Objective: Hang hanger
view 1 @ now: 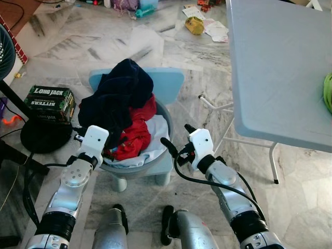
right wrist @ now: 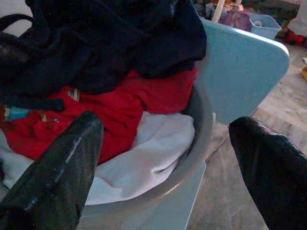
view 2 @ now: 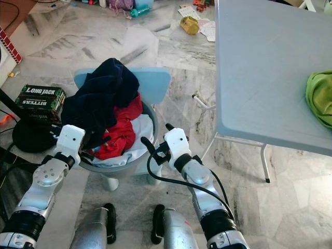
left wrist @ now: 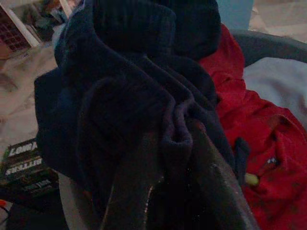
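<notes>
A grey basin (view 1: 136,169) heaped with clothes stands on a small light-blue chair (view 1: 169,81). A dark navy garment (view 1: 117,96) tops the heap, over a red one (view 1: 137,136) and a white one (view 1: 157,133). My left gripper (left wrist: 175,158) is at the basin's left side, shut on a fold of the navy garment, with the cloth bunched between its fingers (left wrist: 217,182). My right gripper (view 1: 178,136) hangs open just off the basin's right rim with nothing between its fingers (right wrist: 60,170). I see no hanger.
A pale folding table (view 1: 280,62) stands to the right, its white legs (view 1: 228,139) close to the chair, with a green cloth (view 2: 320,96) on it. To the left are a Long Jack box (view 1: 50,101) and a black fan base (view 1: 44,136). Clutter (view 1: 194,25) lies on the floor at the back.
</notes>
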`<state>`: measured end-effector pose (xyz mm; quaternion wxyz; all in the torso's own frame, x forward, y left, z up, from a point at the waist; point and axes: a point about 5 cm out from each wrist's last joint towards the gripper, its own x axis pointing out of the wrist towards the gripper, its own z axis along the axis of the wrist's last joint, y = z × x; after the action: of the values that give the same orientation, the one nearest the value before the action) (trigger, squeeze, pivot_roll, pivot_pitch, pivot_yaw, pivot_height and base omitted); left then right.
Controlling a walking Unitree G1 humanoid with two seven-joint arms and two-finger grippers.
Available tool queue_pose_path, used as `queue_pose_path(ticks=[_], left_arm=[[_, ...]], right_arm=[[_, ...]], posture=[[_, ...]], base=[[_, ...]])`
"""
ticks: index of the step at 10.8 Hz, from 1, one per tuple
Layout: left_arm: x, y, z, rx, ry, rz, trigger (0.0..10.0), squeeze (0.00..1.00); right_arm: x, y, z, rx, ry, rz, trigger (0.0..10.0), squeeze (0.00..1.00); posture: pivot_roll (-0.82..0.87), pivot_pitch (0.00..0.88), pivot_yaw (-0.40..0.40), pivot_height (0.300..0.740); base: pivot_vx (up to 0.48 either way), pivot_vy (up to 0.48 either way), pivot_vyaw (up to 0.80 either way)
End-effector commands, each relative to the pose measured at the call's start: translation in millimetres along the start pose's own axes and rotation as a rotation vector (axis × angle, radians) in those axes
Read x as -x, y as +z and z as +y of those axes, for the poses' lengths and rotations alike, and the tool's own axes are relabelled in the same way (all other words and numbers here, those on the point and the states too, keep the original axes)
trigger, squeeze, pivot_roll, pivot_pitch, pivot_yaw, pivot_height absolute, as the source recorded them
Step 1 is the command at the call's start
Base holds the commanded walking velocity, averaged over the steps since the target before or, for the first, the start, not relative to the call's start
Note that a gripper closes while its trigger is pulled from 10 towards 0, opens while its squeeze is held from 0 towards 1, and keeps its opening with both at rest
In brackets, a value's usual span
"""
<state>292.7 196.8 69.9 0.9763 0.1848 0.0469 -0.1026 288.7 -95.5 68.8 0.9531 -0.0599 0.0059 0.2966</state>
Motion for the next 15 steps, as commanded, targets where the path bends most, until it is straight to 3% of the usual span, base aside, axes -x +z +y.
queue_pose_path(ticks=[1, 2, 4, 5, 6, 7, 8, 11, 12, 13, 14, 15], left_arm=[[-0.3, 4.1, -2.2, -0.007, -0.001, -0.025, 0.0, 0.0], [-2.1, 10.5, -2.6, -0.021, 0.005, -0.061, 0.0, 0.0], [-2.7, 33.9, 2.4, -0.189, 0.104, -0.211, 0.0, 0.0], [-3.1, 46.2, 5.4, -0.206, 0.153, -0.278, 0.0, 0.0], [-4.7, 67.9, 1.8, -0.316, 0.143, -0.407, 0.0, 0.0], [-7.6, 78.1, -5.7, -0.341, 0.139, -0.471, 0.0, 0.0], [-8.8, 78.4, -6.3, -0.334, 0.137, -0.476, 0.0, 0.0], [-12.2, 62.4, 11.3, -0.159, 0.248, -0.379, 0.0, 0.0], [-9.5, 41.4, 18.2, -0.024, 0.3, -0.24, 4.2, 0.0], [-4.8, 36.4, 16.4, -0.049, 0.295, -0.215, 9.0, 0.0], [1.6, 33.9, 11.5, -0.058, 0.268, -0.218, 10.0, 0.0], [8.5, 29.6, 11.3, -0.035, 0.274, -0.203, 10.0, 0.0]], right_arm=[[4.7, -2.9, -2.0, 0.005, -0.007, 0.018, 10.0, 0.0], [4.0, -3.0, -2.8, 0.009, -0.014, 0.021, 10.0, 0.0], [3.3, -3.5, -5.3, 0.006, -0.042, 0.024, 10.0, 0.0], [3.2, -4.3, -6.4, 0.002, -0.059, 0.026, 10.0, 0.0], [0.0, -3.6, -6.3, 0.005, -0.06, 0.026, 10.0, 0.0], [-4.5, -3.0, -7.2, 0.009, -0.067, 0.026, 10.0, 0.0], [-6.1, -3.2, -7.7, 0.01, -0.072, 0.027, 10.0, 0.0], [-1.8, -9.8, -13.6, -0.022, -0.146, 0.033, 10.0, 0.0], [0.2, -7.2, -19.2, -0.059, -0.207, 0.001, 10.0, 0.0], [0.1, -2.9, -24.1, -0.093, -0.24, -0.029, 10.0, 0.0], [0.2, 2.7, -29.4, -0.105, -0.27, -0.062, 10.0, 0.0], [0.6, 11.4, -38.5, -0.148, -0.328, -0.117, 10.0, 0.0]], posture=[[0.07, 0.212, -0.113, 0.74], [0.08, 0.21, -0.114, 0.74], [0.08, 0.197, -0.117, 0.74], [0.09, 0.191, -0.118, 0.74], [0.1, 0.172, -0.122, 0.74], [0.11, 0.157, -0.12, 0.74], [0.11, 0.135, -0.12, 0.74], [0.1, 0.105, -0.115, 0.74], [0.09, 0.1, -0.103, 0.74], [0.09, 0.107, -0.097, 0.74], [0.09, 0.106, -0.098, 0.74], [0.1, 0.104, -0.101, 0.74]], base=[[0.0, 0.0, 0.0], [0.0, 0.0, 0.0], [0.0, 0.0, 0.0], [0.0, 0.0, 0.0], [0.0, 0.0, 0.0], [0.0, 0.0, 0.0], [0.0, 0.0, 0.0], [0.0, 0.0, 0.0], [0.0, 0.0, 0.0], [0.0, 0.0, 0.0], [0.0, 0.0, 0.0], [0.0, 0.0, 0.0]])
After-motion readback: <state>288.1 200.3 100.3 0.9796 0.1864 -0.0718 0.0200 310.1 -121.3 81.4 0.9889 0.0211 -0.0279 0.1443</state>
